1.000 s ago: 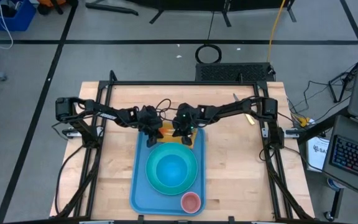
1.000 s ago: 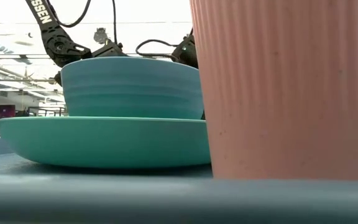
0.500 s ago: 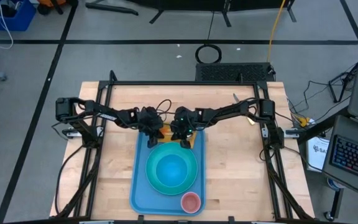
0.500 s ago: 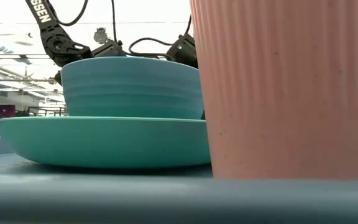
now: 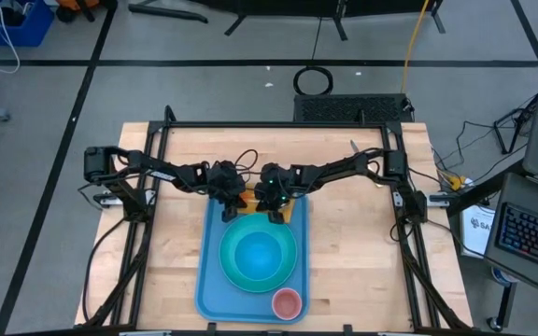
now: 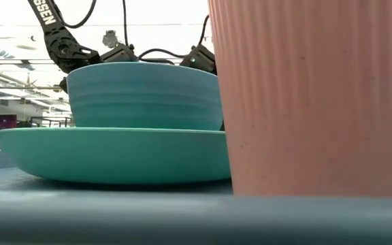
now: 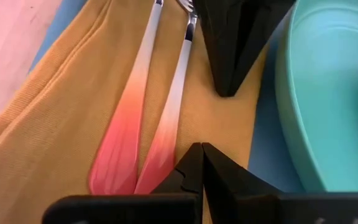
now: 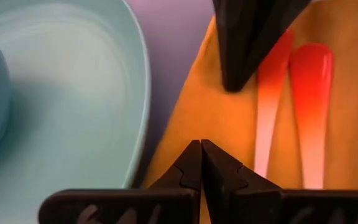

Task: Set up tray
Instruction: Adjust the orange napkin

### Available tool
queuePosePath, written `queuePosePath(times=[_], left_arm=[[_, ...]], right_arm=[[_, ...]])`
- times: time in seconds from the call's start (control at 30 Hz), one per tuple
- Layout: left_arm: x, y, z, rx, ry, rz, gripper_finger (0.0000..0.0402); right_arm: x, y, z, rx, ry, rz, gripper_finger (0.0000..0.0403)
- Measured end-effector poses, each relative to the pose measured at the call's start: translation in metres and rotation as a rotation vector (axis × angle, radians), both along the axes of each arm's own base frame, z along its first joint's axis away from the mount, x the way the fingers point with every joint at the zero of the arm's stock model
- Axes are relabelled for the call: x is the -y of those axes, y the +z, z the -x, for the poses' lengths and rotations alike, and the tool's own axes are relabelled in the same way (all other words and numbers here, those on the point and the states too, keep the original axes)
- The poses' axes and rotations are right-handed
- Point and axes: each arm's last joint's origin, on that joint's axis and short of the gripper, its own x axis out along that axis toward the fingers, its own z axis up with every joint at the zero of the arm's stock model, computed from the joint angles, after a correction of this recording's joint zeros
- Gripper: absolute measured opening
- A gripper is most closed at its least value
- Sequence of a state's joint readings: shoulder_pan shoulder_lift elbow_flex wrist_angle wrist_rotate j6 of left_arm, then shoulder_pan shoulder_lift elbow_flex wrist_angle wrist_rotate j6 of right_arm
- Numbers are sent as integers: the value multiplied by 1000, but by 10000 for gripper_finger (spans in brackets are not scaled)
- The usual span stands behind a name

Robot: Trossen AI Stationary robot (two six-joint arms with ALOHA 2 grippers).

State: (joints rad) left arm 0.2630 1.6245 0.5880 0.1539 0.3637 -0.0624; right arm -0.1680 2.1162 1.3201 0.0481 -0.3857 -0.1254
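Note:
The light-blue tray [image 5: 209, 280] holds a turquoise plate [image 5: 258, 257] with a bowl [image 6: 145, 95] on it and a pink cup [image 5: 287, 302] at its near end. An orange-yellow napkin [image 7: 73, 124] lies flat at the tray's far end. Two utensils with pink-to-white handles [image 7: 126, 137] [image 7: 166, 130] lie side by side on it. My left gripper [image 7: 201, 151] is shut, its tips low over the napkin by the handle ends. My right gripper [image 8: 201, 148], also shut, faces it from the other side, tips over the napkin between the plate and the utensils. My left gripper slants down with its shut fingertips at the napkin [image 7: 229, 137], right beside a utensil's pink handle end [image 7: 160, 155]; whether they touch either I cannot tell. My right gripper slants down with its shut tips at the napkin's plate-side part [image 8: 191, 112]; touching or just above, I cannot tell.
The plate's rim [image 7: 291, 93] runs close beside both grippers. The cup [image 6: 312, 95] fills the low view's right half. Bare wooden tabletop [image 5: 157, 243] lies to either side of the tray, inside a black frame [image 5: 278, 125].
My right gripper has moved a little toward the table's left edge and down, closer to my left gripper, staying shut. The napkin and utensils lie as before.

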Motion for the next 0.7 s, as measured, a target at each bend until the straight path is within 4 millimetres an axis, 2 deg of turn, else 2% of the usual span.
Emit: queuePosePath(times=[0.7], left_arm=[[0, 0, 0, -5, -4, -2, 4]], right_arm=[[3, 3, -3, 45, -11, -9, 0]])
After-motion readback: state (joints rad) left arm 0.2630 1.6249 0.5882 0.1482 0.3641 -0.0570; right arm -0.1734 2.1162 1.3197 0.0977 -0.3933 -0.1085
